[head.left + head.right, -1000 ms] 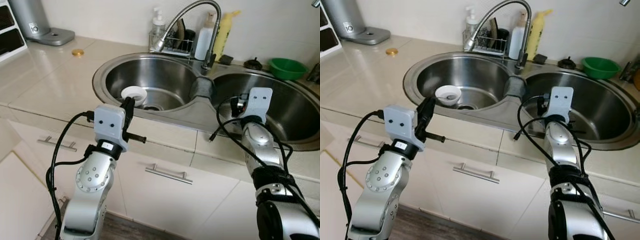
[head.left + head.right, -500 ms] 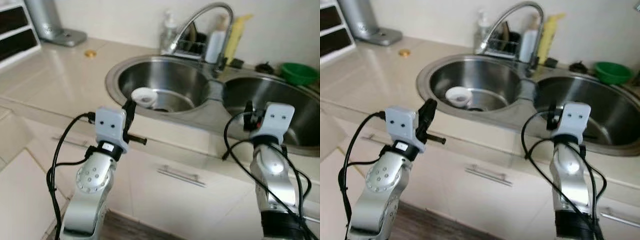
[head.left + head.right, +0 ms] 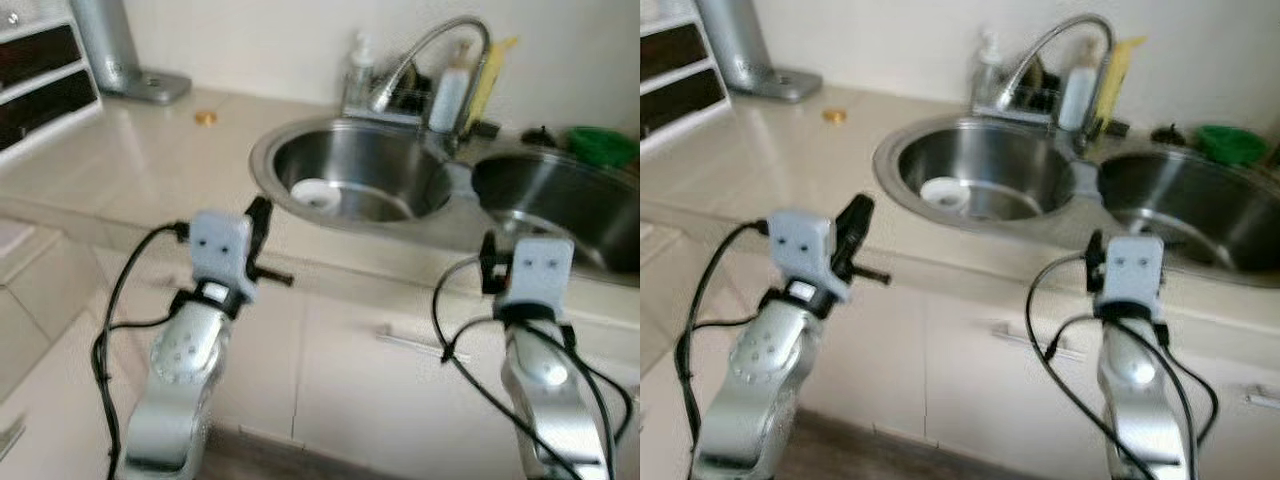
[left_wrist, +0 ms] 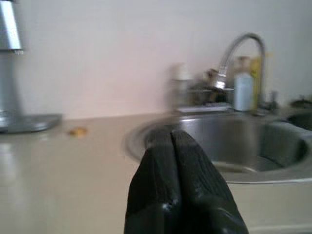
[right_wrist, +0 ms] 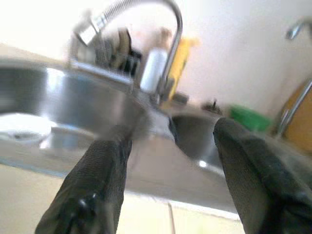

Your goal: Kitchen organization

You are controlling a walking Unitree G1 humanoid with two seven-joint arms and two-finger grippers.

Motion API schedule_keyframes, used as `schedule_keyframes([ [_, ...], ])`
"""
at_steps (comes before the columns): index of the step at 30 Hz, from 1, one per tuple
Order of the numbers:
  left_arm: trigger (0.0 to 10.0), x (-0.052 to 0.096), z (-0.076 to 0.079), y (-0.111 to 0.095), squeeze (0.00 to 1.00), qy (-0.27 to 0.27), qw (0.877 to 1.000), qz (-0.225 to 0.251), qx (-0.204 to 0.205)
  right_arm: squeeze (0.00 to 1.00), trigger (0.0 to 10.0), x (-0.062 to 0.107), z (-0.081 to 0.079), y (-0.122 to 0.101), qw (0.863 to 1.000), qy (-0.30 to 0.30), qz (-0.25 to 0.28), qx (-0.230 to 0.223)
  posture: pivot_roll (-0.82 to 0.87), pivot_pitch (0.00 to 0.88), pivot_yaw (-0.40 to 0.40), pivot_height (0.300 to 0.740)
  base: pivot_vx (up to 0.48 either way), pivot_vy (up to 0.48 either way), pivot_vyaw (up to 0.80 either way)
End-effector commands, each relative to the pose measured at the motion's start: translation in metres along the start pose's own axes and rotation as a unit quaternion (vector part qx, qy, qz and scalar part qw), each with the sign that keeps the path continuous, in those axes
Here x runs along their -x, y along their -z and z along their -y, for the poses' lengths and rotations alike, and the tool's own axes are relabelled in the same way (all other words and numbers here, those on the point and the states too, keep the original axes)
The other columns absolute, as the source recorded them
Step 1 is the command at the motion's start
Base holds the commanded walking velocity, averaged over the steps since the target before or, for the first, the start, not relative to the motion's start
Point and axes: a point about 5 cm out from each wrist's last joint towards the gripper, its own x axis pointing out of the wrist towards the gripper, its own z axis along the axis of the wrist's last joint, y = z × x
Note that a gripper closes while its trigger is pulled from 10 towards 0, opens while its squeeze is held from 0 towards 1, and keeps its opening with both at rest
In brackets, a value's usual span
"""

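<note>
A double steel sink (image 3: pixel 262 160) is set in the beige counter ahead of me. A small white bowl (image 3: pixel 318 192) lies in its left basin. My left gripper (image 4: pixel 171 134) is shut with nothing between its fingers; it is held up in front of the counter's edge (image 3: pixel 258 215), left of the sink and apart from it. My right gripper (image 5: pixel 170 134) is open and empty, with one finger (image 5: pixel 97 180) blurred; it hovers before the counter's front edge (image 3: pixel 487 272), below the right basin (image 3: pixel 560 195).
A curved faucet (image 3: pixel 440 45) rises behind the sink, with a soap dispenser, a white bottle (image 3: pixel 450 95) and a yellow bottle beside it. A green bowl (image 3: pixel 600 145) sits at the back right. A silver appliance (image 3: pixel 110 50), a gold disc (image 3: pixel 205 118) and cabinet handles (image 3: pixel 415 345) are in view.
The whole picture has shifted: the camera has drawn back and the sink sits further off. My right gripper, earlier over the right basin's rim, is now in front of the counter edge.
</note>
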Motion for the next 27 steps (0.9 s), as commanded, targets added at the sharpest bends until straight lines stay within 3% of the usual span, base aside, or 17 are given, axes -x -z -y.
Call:
schedule_keyframes([
  [1,10.0,-0.002,0.008,-0.002,0.0,0.013,1.0,0.009,0.002,0.0,10.0,0.005,0.012,-0.004,0.999,0.029,0.005,0.025,0.13,0.0,-0.085,0.74,0.0,0.0,-0.8],
  [8,10.0,0.0,0.008,-0.001,0.0,0.013,1.0,0.008,0.002,0.0,10.0,0.024,0.018,0.0,0.998,0.032,-0.009,0.056,0.12,0.0,-0.091,0.74,0.0,0.0,-0.8],
  [15,10.0,0.0,0.007,0.003,0.0,0.018,1.0,-0.002,-0.006,0.0,10.0,0.054,0.041,0.003,0.993,0.028,-0.026,0.111,0.1,0.0,-0.088,0.74,0.0,0.0,-0.8],
  [27,10.0,-0.002,0.007,0.006,0.0,0.023,1.0,-0.006,-0.017,0.0,10.0,0.065,0.038,-0.001,0.991,0.041,-0.034,0.122,0.08,0.0,-0.068,0.74,0.0,0.0,-0.8],
])
